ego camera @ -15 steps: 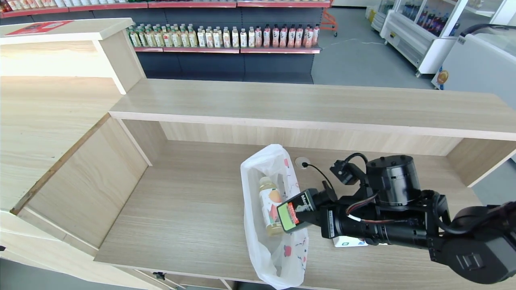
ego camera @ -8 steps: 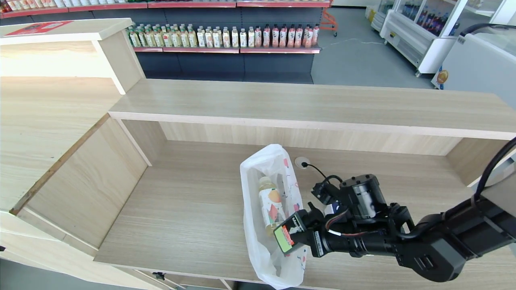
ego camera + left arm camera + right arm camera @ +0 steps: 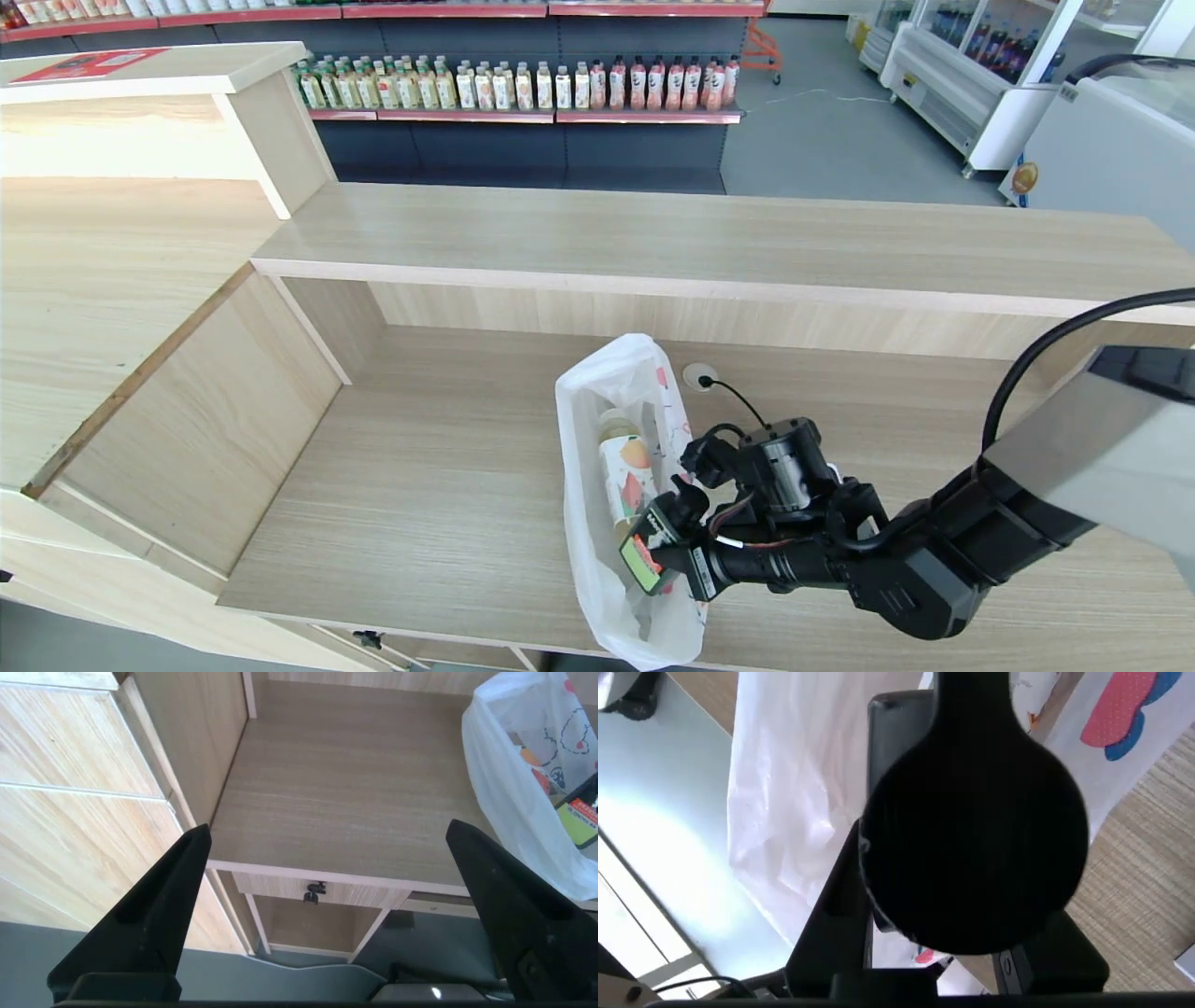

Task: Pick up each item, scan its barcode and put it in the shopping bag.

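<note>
1. The left gripper (image 3: pixel 327 833) hangs to the left of the shopping bag (image 3: pixel 597 560), above the front edge of the wooden counter (image 3: pixel 448 485). Its two fingers are spread wide, with nothing between them.
2. The shopping bag is white plastic with coloured prints. It lies on the counter with its mouth open upward.
3. A bottle (image 3: pixel 625 471) with a pale drink and a printed label lies inside the bag, along its length.
4. A small black bottle (image 3: pixel 639 566) with a green and red face is at the bag's mouth, by its right rim and in front of the other bottle.
5. The right gripper (image 3: pixel 667 549) comes from the right of the bag and holds this black bottle tightly between its fingers.
6. A black cable (image 3: pixel 738 399) goes into a round hole (image 3: pixel 700 376) in the counter, just behind the bag's right side.
</note>
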You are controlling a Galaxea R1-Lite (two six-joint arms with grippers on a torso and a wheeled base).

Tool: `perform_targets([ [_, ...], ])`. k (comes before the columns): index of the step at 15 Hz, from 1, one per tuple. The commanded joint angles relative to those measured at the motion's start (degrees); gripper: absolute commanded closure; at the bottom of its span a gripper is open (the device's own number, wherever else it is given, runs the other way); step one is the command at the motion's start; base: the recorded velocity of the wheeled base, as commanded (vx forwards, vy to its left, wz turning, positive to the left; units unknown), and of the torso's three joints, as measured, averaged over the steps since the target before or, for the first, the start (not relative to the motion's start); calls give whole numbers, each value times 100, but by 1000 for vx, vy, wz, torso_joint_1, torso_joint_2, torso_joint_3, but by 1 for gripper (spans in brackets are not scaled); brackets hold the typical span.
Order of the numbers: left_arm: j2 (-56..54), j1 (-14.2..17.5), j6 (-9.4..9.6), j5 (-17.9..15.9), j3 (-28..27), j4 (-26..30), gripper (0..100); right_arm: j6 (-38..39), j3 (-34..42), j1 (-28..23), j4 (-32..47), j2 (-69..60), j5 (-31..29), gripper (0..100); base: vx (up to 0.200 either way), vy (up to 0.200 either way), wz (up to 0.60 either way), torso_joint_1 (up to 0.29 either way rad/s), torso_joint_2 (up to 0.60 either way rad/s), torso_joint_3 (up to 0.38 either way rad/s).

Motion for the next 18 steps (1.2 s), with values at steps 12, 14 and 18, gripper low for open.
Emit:
perform_targets([
  [12, -2, 2, -2, -4, 1, 4, 0, 1127, 102, -801, 63, -1339, 414, 0, 0, 0, 0, 0, 0, 0],
  [14, -2, 2, -2, 5, 1, 4, 0, 1127, 322, -1161, 72, -2051, 405, 0, 0, 0, 0, 0, 0, 0],
  [18, -2, 2, -2, -4, 1, 4, 0, 855, 990, -1900, 80, -3642, 229, 0, 0, 0, 0, 0, 0, 0],
])
